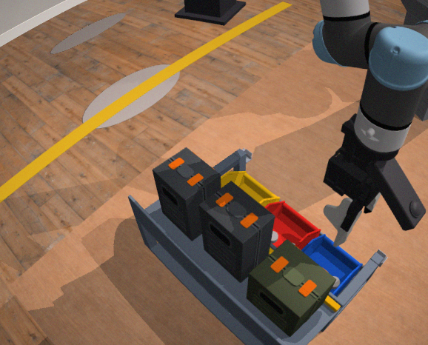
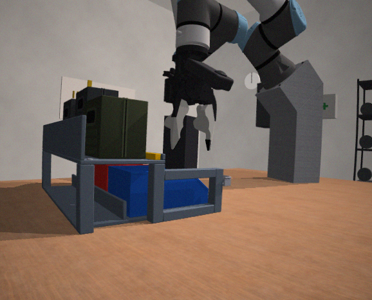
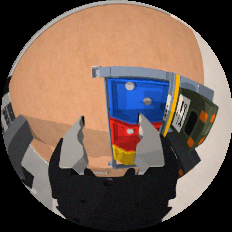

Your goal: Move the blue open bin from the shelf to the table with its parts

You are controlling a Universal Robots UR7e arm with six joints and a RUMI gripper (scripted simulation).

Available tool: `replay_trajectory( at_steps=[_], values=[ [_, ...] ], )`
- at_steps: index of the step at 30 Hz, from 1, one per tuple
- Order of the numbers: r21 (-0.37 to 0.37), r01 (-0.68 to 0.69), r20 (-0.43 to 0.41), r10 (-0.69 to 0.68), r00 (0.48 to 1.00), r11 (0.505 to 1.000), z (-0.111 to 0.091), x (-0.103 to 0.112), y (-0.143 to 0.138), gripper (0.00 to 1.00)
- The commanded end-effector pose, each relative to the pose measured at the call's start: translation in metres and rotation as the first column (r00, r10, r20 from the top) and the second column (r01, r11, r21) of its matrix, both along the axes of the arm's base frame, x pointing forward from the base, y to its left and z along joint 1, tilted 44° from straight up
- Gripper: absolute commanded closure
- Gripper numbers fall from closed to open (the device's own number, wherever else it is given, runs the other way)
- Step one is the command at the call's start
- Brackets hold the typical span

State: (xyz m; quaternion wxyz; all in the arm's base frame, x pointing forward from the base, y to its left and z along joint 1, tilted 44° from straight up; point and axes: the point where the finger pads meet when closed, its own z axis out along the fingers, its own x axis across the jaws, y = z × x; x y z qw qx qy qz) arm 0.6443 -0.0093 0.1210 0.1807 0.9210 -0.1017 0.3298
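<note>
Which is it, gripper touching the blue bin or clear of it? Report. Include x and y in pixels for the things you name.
Apart. The exterior view shows it: the fingertips of the gripper (image 1: 355, 240) (image 2: 190, 149) (image 3: 111, 118) hang above the shelf's side rail, and the blue bin (image 1: 331, 259) (image 2: 186, 195) (image 3: 127, 102) sits lower, behind that rail.

Three cases (image 1: 231, 237) (image 2: 115, 129) (image 3: 206, 107); three bins (image 1: 292, 224) (image 2: 186, 193) (image 3: 132, 102)

Bin (image 1: 327, 258) (image 2: 138, 190) (image 3: 132, 107) = solid blue; next bins red (image 1: 294, 224) (image 3: 122, 134) & yellow (image 1: 253, 187) (image 3: 124, 156). Shelf (image 1: 203, 274) (image 2: 84, 196) (image 3: 137, 72) blue-gray. Front case (image 1: 292, 281) (image 2: 115, 129) (image 3: 192, 117) dk olive w/ orange latches (image 1: 279, 264) (image 3: 204, 115); other two cases dk gray, same orange. Tabletop (image 1: 292, 155) (image 2: 244, 251) (image 3: 65, 65) lt brown, fine grain.
</note>
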Motion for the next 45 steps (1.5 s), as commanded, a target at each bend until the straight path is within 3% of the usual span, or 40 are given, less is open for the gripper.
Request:
replay_trajectory(
  at_steps=[1,4,5,45],
  values=[
    [0.000,0.000,0.001,0.000,1.000,1.000,0.0031,-0.0018,0.0016,0.42],
    [0.000,0.000,0.001,0.000,1.000,1.000,0.0031,-0.0019,0.0016,0.42],
    [0.000,0.000,0.001,0.000,1.000,1.000,0.0031,-0.0019,0.0016,1.00],
    [0.000,0.000,0.001,0.000,1.000,1.000,0.0031,-0.0019,0.0016,1.00]
  ],
)
